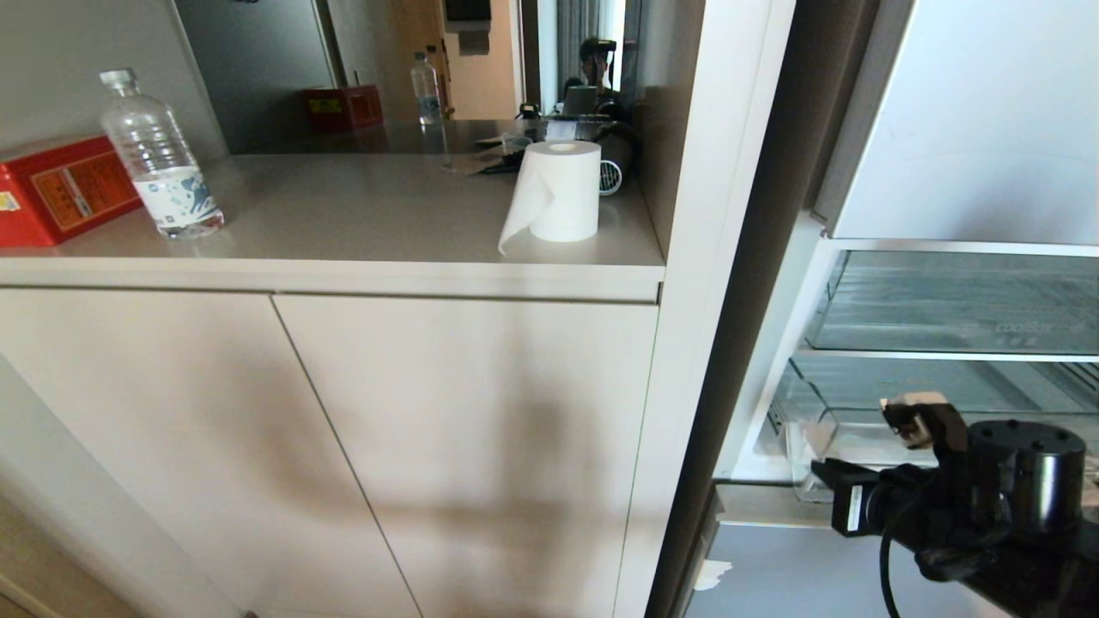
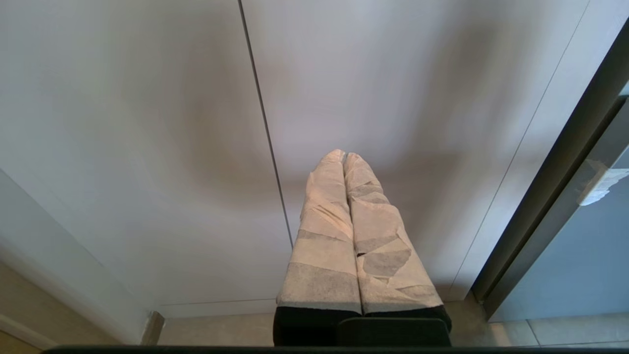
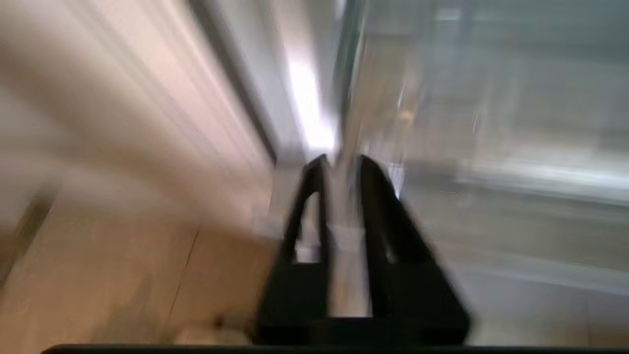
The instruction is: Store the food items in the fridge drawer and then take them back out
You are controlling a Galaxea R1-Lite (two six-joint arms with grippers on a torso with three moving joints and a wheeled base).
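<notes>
The food items are out of view. Inside the open fridge at the right, the fridge drawer (image 1: 846, 390) shows as a clear plastic box below a glass shelf. My right gripper (image 1: 912, 416) is in front of its near left corner, low at the right on a black arm. In the right wrist view the right gripper (image 3: 339, 162) has a narrow gap between its two black fingers, with nothing in it. My left gripper (image 2: 343, 156) hangs parked before the cabinet doors, its taped fingers pressed together and empty.
A beige counter (image 1: 361, 257) over cabinet doors (image 1: 429, 446) fills the left, carrying a water bottle (image 1: 159, 159), a red box (image 1: 60, 189) and a paper roll (image 1: 562, 190). A white fridge side panel (image 1: 687, 360) stands between cabinet and fridge. A pale-blue lower door (image 1: 798, 571) sits under the drawer.
</notes>
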